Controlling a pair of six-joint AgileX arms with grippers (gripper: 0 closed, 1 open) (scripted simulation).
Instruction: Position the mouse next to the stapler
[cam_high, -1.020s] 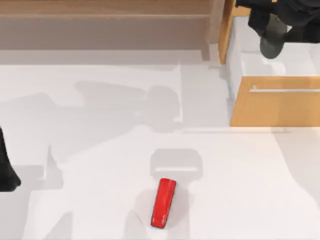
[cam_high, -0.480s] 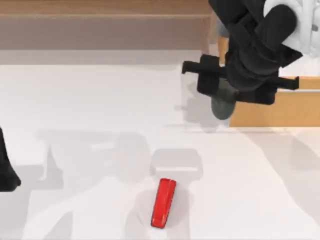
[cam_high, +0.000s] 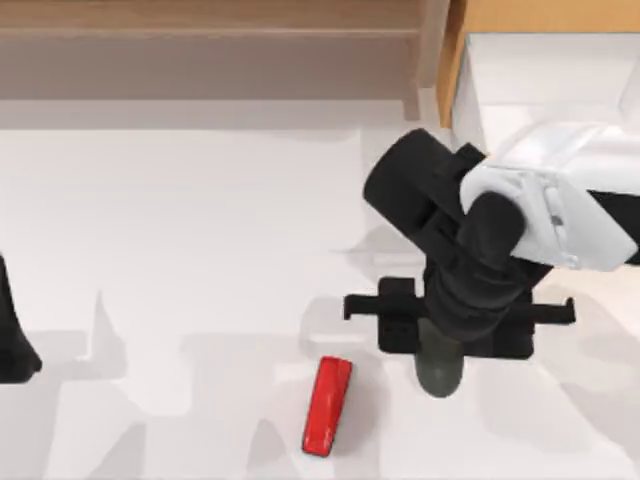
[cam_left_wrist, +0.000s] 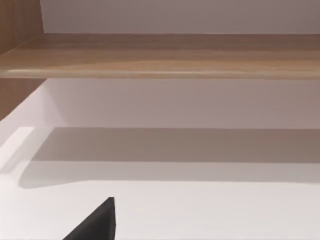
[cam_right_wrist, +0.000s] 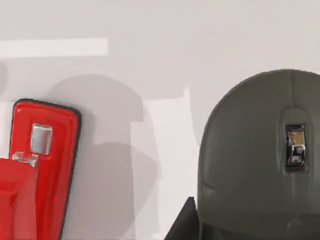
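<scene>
The red stapler (cam_high: 327, 405) lies on the white table near the front edge, its long side running front to back. My right gripper (cam_high: 440, 352) hangs just to its right, shut on the dark grey mouse (cam_high: 438, 374), which pokes out below the black fingers. A narrow strip of table separates the mouse and the stapler. In the right wrist view the mouse (cam_right_wrist: 260, 160) looms large with its scroll wheel showing, and the stapler (cam_right_wrist: 40, 170) lies beside it across a shadowed strip. My left arm (cam_high: 12, 340) is parked at the table's left edge.
A wooden shelf (cam_high: 200, 40) runs along the back of the table. A wooden cabinet (cam_high: 455, 50) with a white inside stands at the back right, partly covered by my right arm. Bare white table (cam_high: 180, 250) spreads to the left of the stapler.
My right arm has carried the mouse from the cabinet at the back right forward and left, down to the stapler's right side. The stapler and left arm have not moved.
</scene>
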